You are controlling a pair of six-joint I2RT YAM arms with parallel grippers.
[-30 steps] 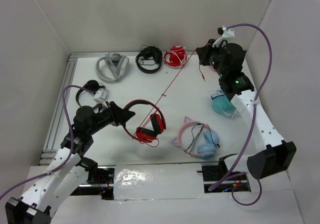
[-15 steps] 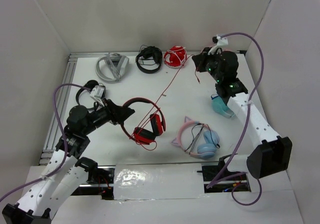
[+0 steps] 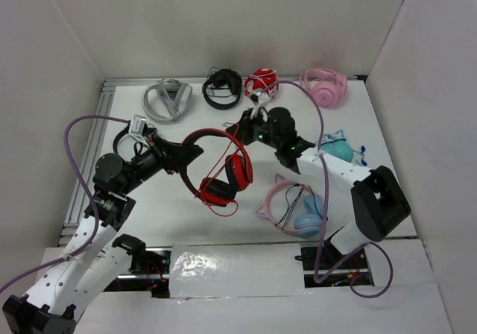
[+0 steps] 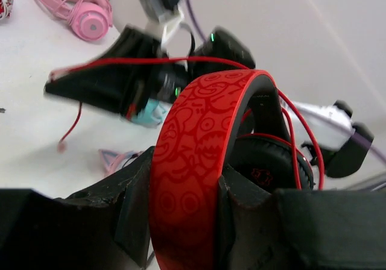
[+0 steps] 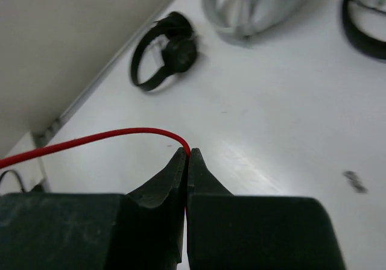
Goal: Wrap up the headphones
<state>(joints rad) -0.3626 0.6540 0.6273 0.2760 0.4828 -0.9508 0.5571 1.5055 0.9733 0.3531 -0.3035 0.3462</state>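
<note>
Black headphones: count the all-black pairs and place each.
2. One black pair lies in the back row between the grey headphones and the red bundle. The other black pair lies near the left edge, mostly covered by the left arm in the top view.

Cannot follow the cable (image 5: 90, 138) past the left edge of the right wrist view, nor the headband of the headphones (image 4: 199, 125) below the bottom edge of the left wrist view.

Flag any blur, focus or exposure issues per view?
Top external: sharp, evenly lit, faint shadows. Left wrist: headphones crisp up close, right arm behind them blurred. Right wrist: right claw nearly black, little detail; red cable clear, far black headphones soft.
</note>
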